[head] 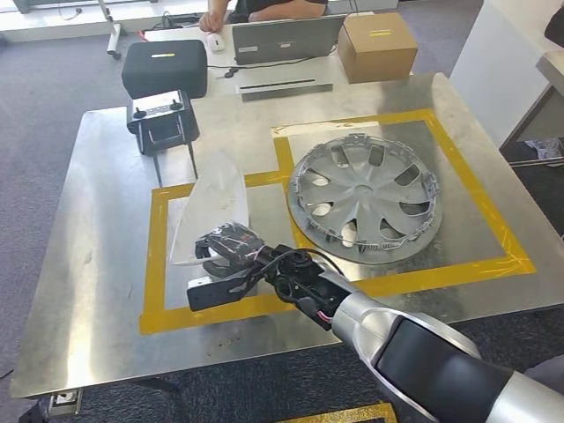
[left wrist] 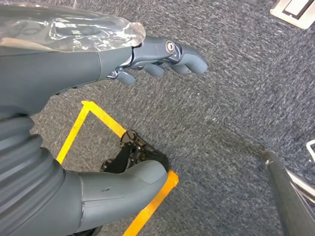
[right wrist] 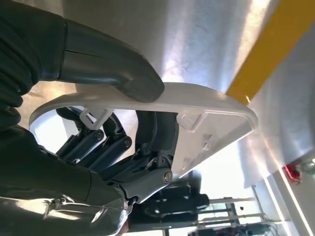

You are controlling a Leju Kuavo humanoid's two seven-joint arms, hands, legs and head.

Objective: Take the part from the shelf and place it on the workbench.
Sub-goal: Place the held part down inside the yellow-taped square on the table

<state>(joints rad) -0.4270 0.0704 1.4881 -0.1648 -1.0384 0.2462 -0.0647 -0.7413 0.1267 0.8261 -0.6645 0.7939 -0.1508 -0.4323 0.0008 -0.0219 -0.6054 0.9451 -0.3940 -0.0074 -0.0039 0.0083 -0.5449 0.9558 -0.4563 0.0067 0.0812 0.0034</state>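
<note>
From the head view, a steel workbench (head: 100, 220) fills most of the scene, marked with yellow tape (head: 465, 185) in two joined rectangles. The robot's right arm (head: 412, 352) reaches in from the lower right, and its right hand (head: 223, 256) grips the part (head: 212, 207), a pale, roughly triangular plastic panel, above the left taped rectangle. In the right wrist view the thumb (right wrist: 111, 61) lies along the panel's outer face while the dark fingers (right wrist: 108, 147) curl against its ribbed inner side, so the panel is clamped between them; its lower edge is near the bench, though whether it touches cannot be told. In the right taped rectangle lies a silver wheel cover (head: 364, 196), flat and just beside the part. At the far left of the bench stands a small black controller on a stand (head: 161, 123). Beyond the bench, on a separate table, sit a black case (head: 164, 67), a laptop (head: 285, 37) and a cardboard box (head: 376, 46), with a person's hand (head: 212, 19) resting near a mouse. In the left wrist view the left hand (left wrist: 163, 56) hangs over grey carpet (left wrist: 230, 98), holding nothing, its fingers extended and slightly apart from the thumb.
</note>
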